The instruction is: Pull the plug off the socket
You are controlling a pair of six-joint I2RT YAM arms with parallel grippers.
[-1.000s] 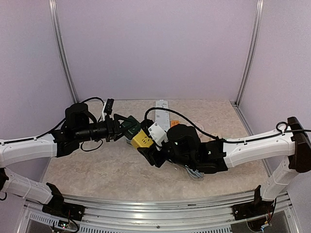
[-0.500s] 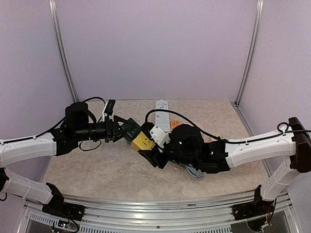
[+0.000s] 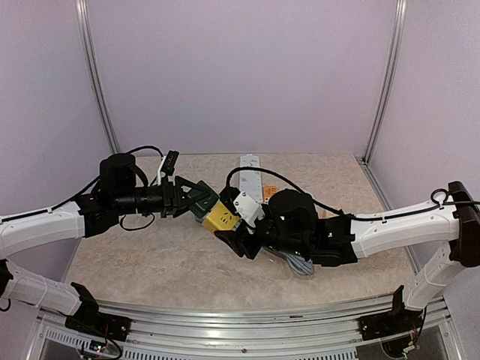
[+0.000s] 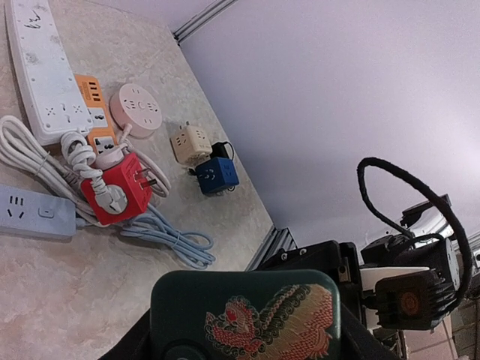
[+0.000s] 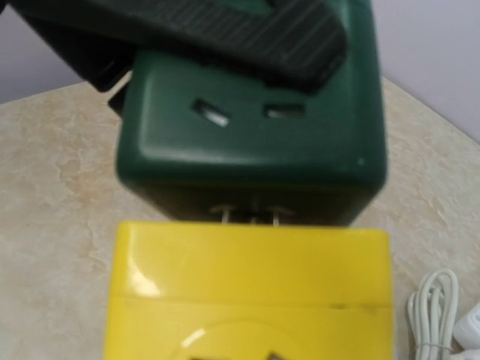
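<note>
A dark green plug cube with a dragon print is joined to a yellow socket cube, both held above the table's middle. My left gripper is shut on the green cube, its black fingers on both sides of it. My right gripper is shut on the yellow cube from the right. In the right wrist view, metal prongs bridge a narrow gap between the green cube and the yellow cube. My right gripper's own fingers are hidden there.
On the table lie a white power strip, a red cube with a wound cable, a pink round socket, beige and blue cubes, a grey strip and coiled cables.
Both arms have barely moved. The two cubes stay joined in both grips.
</note>
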